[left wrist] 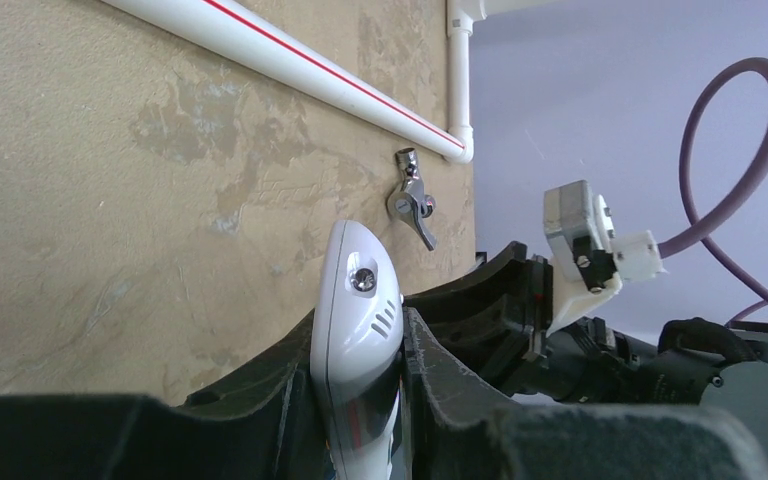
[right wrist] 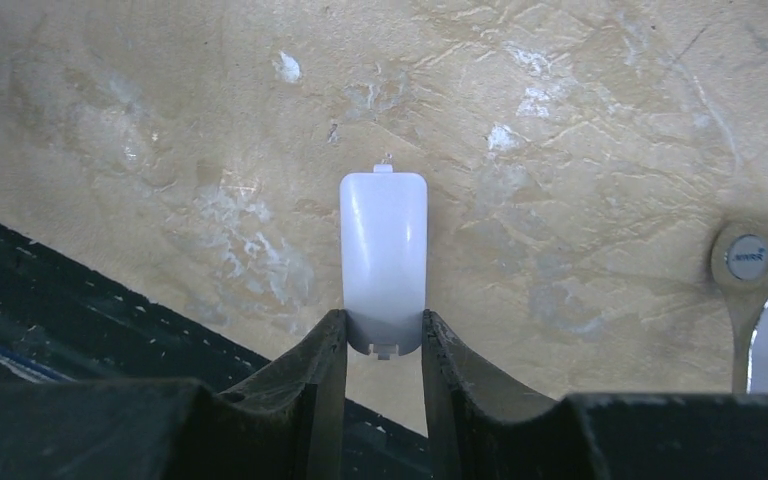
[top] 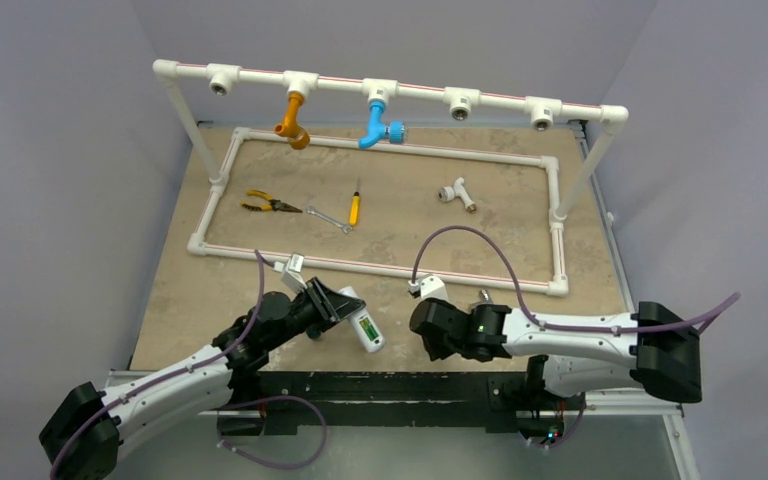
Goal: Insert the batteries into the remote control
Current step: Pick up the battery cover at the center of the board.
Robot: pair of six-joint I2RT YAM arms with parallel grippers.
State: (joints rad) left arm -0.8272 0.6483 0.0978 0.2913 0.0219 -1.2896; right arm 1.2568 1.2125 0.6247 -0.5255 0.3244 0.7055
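My left gripper (top: 343, 306) is shut on the white remote control (top: 362, 320) and holds it off the table near the front edge. Its back faces up, and a green battery (top: 366, 327) shows in the recess. In the left wrist view the remote control (left wrist: 360, 290) stands clamped between the left gripper's (left wrist: 358, 335) two black fingers. My right gripper (right wrist: 383, 330) is low over the table, and its fingers press both sides of the near end of a small flat white cover plate (right wrist: 383, 245). In the top view the right gripper (top: 422, 326) hides that plate.
A small silver valve handle (right wrist: 760, 300) lies just right of the right gripper. The white pipe frame (top: 380, 268) runs across behind both arms; inside it lie pliers (top: 265, 205), a wrench (top: 328, 217), a yellow screwdriver (top: 354, 207) and a tee fitting (top: 456, 192).
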